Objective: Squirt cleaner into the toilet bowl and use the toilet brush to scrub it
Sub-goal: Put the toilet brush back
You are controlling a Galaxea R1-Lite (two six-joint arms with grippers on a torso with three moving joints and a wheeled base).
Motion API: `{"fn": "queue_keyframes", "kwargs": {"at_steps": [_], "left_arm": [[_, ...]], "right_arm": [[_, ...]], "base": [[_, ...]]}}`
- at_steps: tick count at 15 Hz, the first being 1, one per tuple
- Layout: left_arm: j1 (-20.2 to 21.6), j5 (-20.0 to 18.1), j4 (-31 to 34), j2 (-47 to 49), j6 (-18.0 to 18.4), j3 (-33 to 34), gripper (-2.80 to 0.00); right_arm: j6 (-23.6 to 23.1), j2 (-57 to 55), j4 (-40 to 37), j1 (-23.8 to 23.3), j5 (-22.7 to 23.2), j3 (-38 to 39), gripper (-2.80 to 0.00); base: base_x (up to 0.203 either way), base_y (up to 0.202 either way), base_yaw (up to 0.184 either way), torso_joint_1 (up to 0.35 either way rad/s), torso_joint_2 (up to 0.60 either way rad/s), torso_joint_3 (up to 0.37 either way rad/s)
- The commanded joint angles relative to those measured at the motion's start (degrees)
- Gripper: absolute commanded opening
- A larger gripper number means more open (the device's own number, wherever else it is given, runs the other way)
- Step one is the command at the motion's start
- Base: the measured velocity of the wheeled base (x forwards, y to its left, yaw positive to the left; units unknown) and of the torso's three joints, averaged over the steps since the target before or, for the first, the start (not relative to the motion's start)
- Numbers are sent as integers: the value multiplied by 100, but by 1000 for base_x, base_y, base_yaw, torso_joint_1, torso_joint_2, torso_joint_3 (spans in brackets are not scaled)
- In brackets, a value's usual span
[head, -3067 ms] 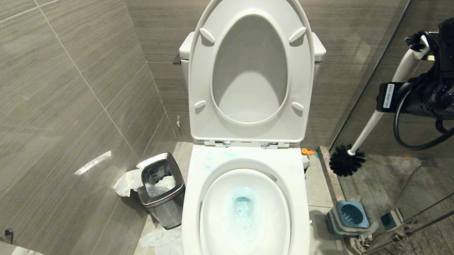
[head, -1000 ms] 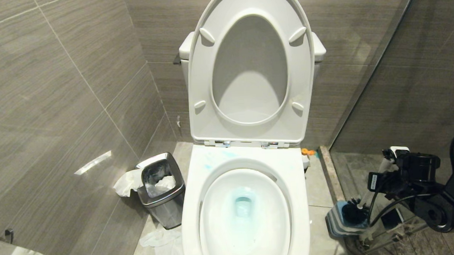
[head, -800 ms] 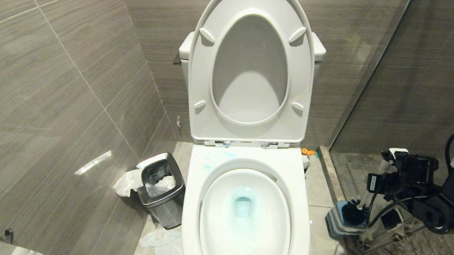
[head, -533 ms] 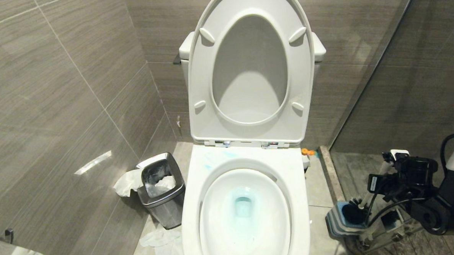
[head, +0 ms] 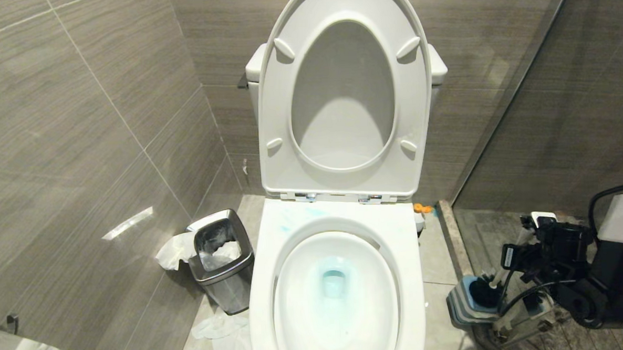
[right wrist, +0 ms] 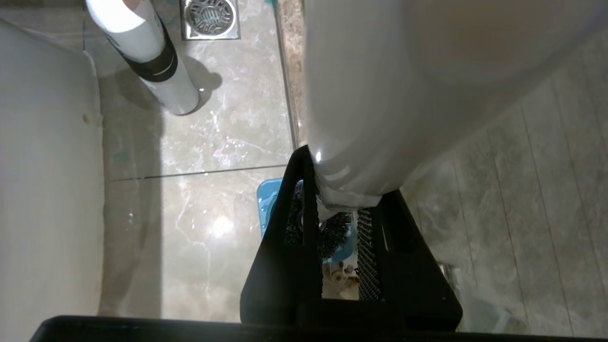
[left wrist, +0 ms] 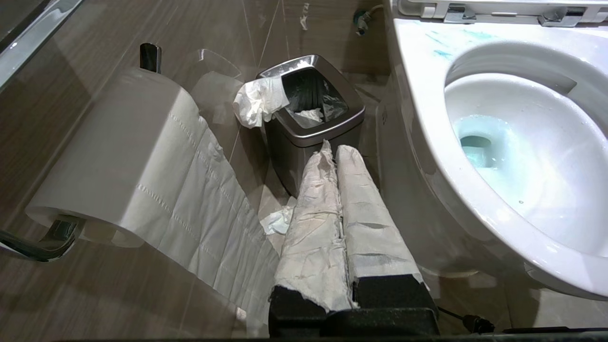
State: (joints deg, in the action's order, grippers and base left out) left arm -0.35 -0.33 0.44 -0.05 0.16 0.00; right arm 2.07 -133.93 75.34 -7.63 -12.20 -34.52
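The white toilet bowl (head: pixel 339 216) stands open, seat and lid raised, its rim also showing in the left wrist view (left wrist: pixel 427 118). Turquoise cleaner (head: pixel 333 282) tints the water, and pale blue smears (left wrist: pixel 441 53) mark the back rim. To the bowl's right, low by the floor, my right gripper (head: pixel 529 231) (right wrist: pixel 344 190) is shut on the toilet brush's white handle. The toilet brush's black bristle head (head: pixel 484 293) (right wrist: pixel 332 235) sits in the blue-and-grey holder (head: pixel 459 302) (right wrist: pixel 266 199). My left gripper (left wrist: pixel 332 149), its fingers wrapped in white, is shut and empty beside the bowl's left flank.
A square steel waste bin (head: pixel 220 258) (left wrist: pixel 308 109) with tissue stands left of the bowl, crumpled paper (head: pixel 218 326) on the floor by it. A toilet roll (left wrist: pixel 123 156) hangs on the left wall. A glass partition (head: pixel 523 81) rises behind the holder. A white cylinder with a black band (right wrist: pixel 152 52) stands near a floor drain (right wrist: pixel 209 16).
The right arm has brought the brush down from high at the right, and its head now rests in the holder. In the last second the arm sank slightly. The foam in the water has settled.
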Motion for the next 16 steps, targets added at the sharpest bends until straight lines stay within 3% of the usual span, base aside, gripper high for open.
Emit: {"fn": "queue_keyframes", "kwargs": {"at_steps": [1, 16], "left_arm": [[0, -2, 0, 5, 2, 9, -280], [0, -2, 0, 5, 2, 9, -280]], "right_arm": [[-31, -263, 95, -2, -26, -1, -280], [-119, -502, 202, -10, -37, -52, -280]], "base": [[0, 0, 0, 0, 0, 0], [0, 0, 0, 0, 0, 0]]}}
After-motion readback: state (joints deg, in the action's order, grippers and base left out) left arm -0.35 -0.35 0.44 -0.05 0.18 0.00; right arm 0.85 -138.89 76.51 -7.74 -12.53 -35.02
